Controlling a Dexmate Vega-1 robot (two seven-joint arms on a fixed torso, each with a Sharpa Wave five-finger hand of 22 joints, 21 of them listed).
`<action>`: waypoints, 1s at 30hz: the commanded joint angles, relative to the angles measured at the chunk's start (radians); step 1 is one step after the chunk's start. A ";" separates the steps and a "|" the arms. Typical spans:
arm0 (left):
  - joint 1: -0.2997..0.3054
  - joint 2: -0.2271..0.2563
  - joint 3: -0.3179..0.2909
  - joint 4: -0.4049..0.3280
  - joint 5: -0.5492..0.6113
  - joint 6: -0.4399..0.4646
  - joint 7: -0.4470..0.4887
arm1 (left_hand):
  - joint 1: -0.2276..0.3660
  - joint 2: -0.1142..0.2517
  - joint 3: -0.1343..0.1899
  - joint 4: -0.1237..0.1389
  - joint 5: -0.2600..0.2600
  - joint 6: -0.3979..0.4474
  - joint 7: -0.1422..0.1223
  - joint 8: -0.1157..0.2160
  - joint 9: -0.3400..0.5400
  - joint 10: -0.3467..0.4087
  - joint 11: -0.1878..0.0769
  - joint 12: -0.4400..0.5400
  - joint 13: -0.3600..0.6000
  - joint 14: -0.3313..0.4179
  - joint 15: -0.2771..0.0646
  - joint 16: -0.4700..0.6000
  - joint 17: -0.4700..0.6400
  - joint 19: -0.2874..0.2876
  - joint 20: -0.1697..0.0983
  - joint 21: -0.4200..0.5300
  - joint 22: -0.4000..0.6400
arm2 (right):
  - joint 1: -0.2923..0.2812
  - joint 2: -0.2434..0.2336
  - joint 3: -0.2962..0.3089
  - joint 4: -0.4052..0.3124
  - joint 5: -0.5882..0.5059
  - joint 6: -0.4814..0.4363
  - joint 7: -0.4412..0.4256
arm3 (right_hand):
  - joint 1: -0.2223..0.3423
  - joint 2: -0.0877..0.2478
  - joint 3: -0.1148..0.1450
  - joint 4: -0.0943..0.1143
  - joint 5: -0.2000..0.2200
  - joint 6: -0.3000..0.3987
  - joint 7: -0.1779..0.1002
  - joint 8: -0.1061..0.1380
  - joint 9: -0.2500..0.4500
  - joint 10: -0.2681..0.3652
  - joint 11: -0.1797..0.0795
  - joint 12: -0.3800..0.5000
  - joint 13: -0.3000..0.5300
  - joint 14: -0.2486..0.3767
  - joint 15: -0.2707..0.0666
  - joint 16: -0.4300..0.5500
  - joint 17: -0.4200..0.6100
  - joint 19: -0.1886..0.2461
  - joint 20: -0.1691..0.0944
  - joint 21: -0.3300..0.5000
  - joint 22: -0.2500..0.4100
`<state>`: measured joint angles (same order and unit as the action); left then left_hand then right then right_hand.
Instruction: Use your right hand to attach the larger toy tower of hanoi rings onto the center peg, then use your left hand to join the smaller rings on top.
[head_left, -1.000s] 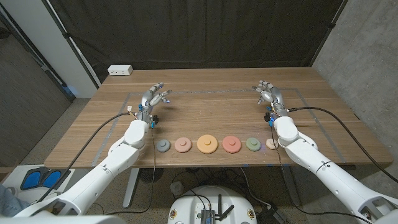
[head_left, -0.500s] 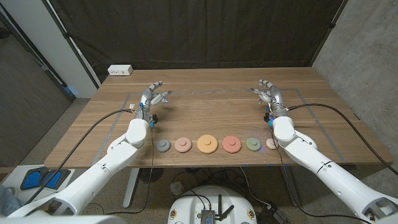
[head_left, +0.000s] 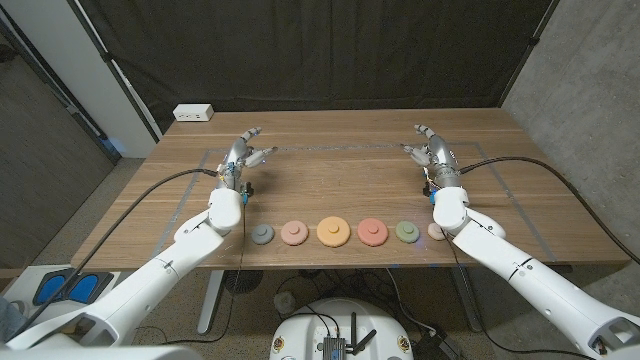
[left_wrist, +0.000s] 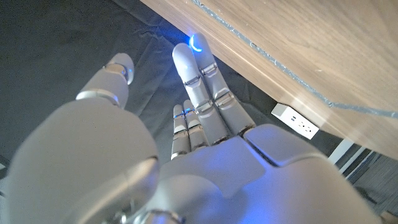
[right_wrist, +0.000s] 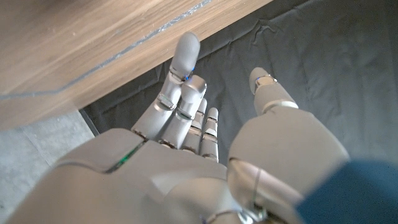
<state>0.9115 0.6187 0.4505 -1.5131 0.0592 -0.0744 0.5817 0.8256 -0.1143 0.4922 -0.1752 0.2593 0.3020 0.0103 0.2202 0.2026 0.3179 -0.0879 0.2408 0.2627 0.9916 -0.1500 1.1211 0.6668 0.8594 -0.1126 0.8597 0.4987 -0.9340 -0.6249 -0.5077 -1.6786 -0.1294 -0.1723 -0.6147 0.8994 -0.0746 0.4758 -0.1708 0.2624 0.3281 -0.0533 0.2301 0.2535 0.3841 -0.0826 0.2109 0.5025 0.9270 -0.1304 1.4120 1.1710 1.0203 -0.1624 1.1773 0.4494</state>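
I am looking down at the wooden desk (head_left: 340, 180), where six toy rings are lying in a row near the front edge: a small grey ring (head_left: 261, 234), a pink ring (head_left: 294, 232), a larger orange ring (head_left: 333, 231), a larger red ring (head_left: 372, 231), a green ring (head_left: 406, 231) and a small pale ring (head_left: 436, 231) partly hidden behind my right forearm. I cannot make out a center peg. My left robot hand (head_left: 243, 156) is hovering well behind the grey ring, fingers spread apart and holding nothing; the left wrist view is showing its fingers (left_wrist: 196, 74) reaching past the desk edge toward the dark curtain (left_wrist: 74, 37). My right robot hand (head_left: 430, 148) is sitting well behind the green and pale rings, fingers likewise apart and empty, as the right wrist view is confirming (right_wrist: 180, 93). A taped outline (head_left: 330, 148) is running across the desk between the hands. A white power strip (head_left: 194, 113) is lying at the far left corner. Cables (head_left: 160, 195) are trailing from both wrists across the desk sides. Nothing is standing between either hand and the rings.
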 joint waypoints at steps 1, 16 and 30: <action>-0.016 0.018 0.034 -0.019 0.127 0.085 0.069 | 0.012 0.004 -0.008 0.003 0.001 0.006 -0.008 0.005 0.001 0.005 -0.014 0.005 0.005 0.007 -0.066 0.007 -0.003 -0.006 -0.062 0.007 0.004 | 0.031 -0.012 -0.072 -0.029 -0.195 -0.159 -0.058 | 0.004 0.006 -0.002 0.004 -0.001 -0.005 0.003 -0.002 0.005 -0.005 -0.009 0.000 0.003 -0.002 -0.087 -0.003 0.001 -0.006 -0.053 0.002 -0.002; -0.023 0.049 0.080 -0.085 0.271 0.244 0.105 | 0.018 0.012 -0.026 0.008 0.001 0.014 -0.025 0.005 0.001 0.012 -0.027 0.004 0.010 0.008 -0.067 0.017 -0.015 -0.011 -0.064 0.021 0.006 | 0.050 -0.057 -0.123 -0.079 -0.324 -0.277 -0.001 | 0.018 0.010 -0.028 0.008 -0.016 -0.013 0.014 -0.003 0.005 -0.059 0.004 -0.012 0.012 -0.044 -0.087 -0.050 -0.050 -0.041 -0.052 0.002 -0.036; -0.004 0.105 0.091 -0.210 0.318 0.400 0.013 | 0.022 0.019 -0.050 0.011 0.002 0.050 -0.048 0.016 0.004 0.029 -0.046 0.005 0.015 0.006 -0.067 0.032 -0.028 -0.022 -0.063 0.036 0.009 | 0.053 -0.086 -0.140 -0.134 -0.374 -0.356 0.087 | 0.031 0.018 -0.051 0.010 -0.021 -0.002 -0.022 0.000 0.005 -0.035 -0.013 0.003 0.013 -0.057 -0.087 -0.065 -0.074 -0.062 -0.051 0.015 -0.058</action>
<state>0.8923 0.6750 0.5294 -1.6182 0.3351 0.2015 0.6676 0.8401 -0.0998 0.4482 -0.1642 0.2593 0.3418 -0.0366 0.2296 0.2024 0.3430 -0.1236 0.2408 0.2743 0.9915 -0.1500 1.1443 0.6391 0.8432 -0.1038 0.8882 0.5032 -0.8828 -0.6838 -0.6384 -1.7676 -0.4654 -0.4660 -0.6056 0.9207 -0.0532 0.4328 -0.1613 0.2437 0.3237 -0.0555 0.2254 0.2553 0.3325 -0.0880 0.2023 0.5102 0.8768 -0.1160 1.3532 1.1017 0.9644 -0.1460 1.1851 0.3940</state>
